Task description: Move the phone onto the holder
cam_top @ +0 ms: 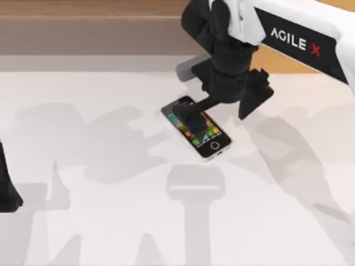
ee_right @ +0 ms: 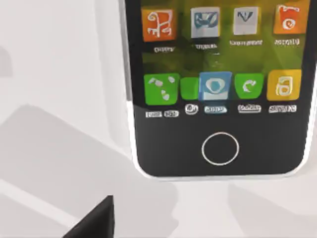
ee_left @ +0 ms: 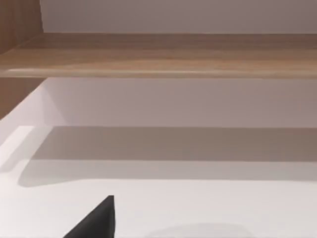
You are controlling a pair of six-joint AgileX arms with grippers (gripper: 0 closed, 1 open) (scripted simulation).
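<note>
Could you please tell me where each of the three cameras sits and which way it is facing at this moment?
Top view: above the table, looking down; the right arm reaches in, its right gripper over the phone; the parked left arm at the left edge.
Left wrist view: on the left arm's wrist, facing across bare tabletop toward a wooden ledge; a dark fingertip shows.
Right wrist view: on the right arm's wrist, close above the phone's home button; a dark fingertip shows.
Shared: the phone, in the top and right wrist views.
</note>
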